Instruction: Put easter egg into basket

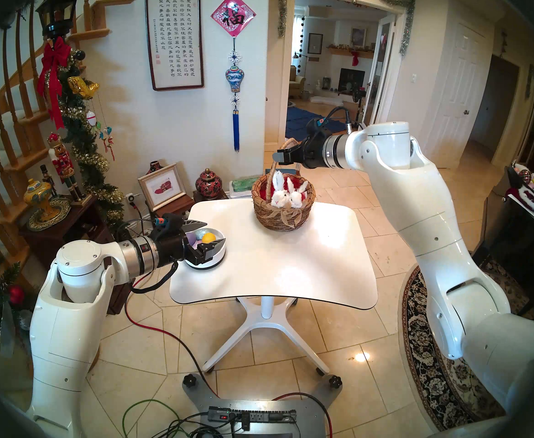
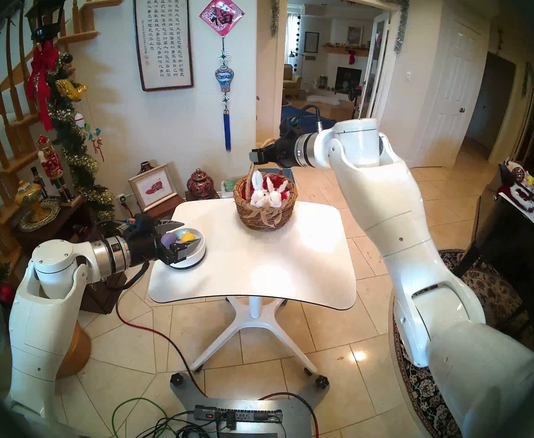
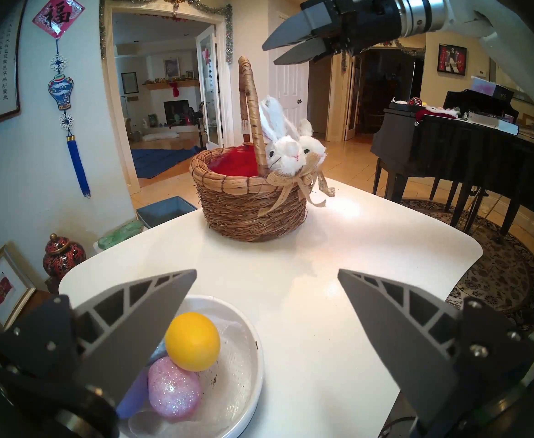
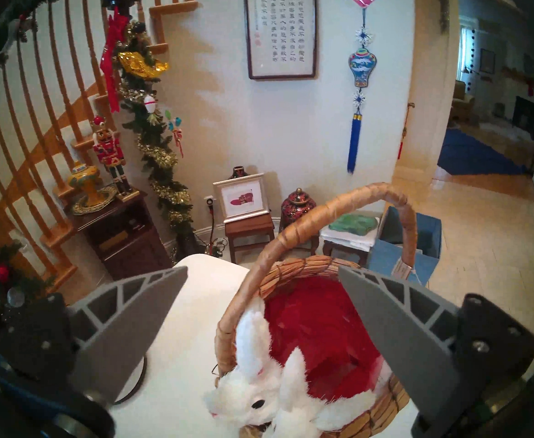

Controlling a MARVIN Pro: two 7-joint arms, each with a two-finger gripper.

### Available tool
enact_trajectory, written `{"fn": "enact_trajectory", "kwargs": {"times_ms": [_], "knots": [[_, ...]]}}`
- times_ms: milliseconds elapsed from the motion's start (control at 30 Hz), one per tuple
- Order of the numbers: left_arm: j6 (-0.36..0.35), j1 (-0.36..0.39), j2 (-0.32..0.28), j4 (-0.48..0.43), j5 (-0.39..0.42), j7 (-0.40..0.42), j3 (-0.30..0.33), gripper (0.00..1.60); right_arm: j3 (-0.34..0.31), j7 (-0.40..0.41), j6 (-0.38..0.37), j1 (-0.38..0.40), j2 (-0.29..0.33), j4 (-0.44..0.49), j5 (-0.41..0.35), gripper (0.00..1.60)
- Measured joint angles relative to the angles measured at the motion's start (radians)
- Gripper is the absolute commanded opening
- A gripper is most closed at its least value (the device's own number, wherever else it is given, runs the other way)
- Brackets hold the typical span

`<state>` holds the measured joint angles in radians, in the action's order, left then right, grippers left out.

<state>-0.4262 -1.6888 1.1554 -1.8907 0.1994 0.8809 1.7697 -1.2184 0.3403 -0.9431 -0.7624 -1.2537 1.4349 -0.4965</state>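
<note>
A brown wicker basket (image 1: 283,217) with a tall handle, red lining and two white plush bunnies stands at the far middle of the white table (image 1: 291,270). Several easter eggs lie in a white bowl (image 1: 218,261) at the table's left edge: a yellow egg (image 3: 193,341), a pink glitter egg (image 3: 174,386) and a purple one (image 3: 131,396). My left gripper (image 1: 215,232) hovers open just over the bowl, holding nothing. Above the basket, beside its handle (image 4: 328,213), hangs my right gripper (image 1: 279,156), open and empty.
Low wooden stands with a red vase (image 1: 208,183) and a framed picture (image 1: 162,187) sit behind the table's left. A staircase with garland and nutcrackers rises at the left. A black piano (image 3: 449,143) and a patterned rug are on the right. Cables trail on the tile floor.
</note>
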Motion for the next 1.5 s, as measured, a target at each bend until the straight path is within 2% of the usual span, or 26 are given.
{"fn": "enact_trajectory", "kwargs": {"times_ms": [267,833,1133,1500], "knots": [[0.0,0.0,0.0,0.0,0.0,0.0,0.0,1.6,0.005,-0.005,-0.019,0.07,-0.05,-0.087,0.028,1.6],[0.0,0.0,0.0,0.0,0.0,0.0,0.0,1.6,0.114,-0.036,-0.019,0.2,-0.103,-0.274,0.066,1.6],[0.0,0.0,0.0,0.0,0.0,0.0,0.0,1.6,0.14,-0.061,-0.019,0.23,-0.105,-0.308,0.045,1.6],[0.0,0.0,0.0,0.0,0.0,0.0,0.0,1.6,0.168,-0.113,-0.019,0.25,-0.098,-0.312,-0.023,1.6]]}}
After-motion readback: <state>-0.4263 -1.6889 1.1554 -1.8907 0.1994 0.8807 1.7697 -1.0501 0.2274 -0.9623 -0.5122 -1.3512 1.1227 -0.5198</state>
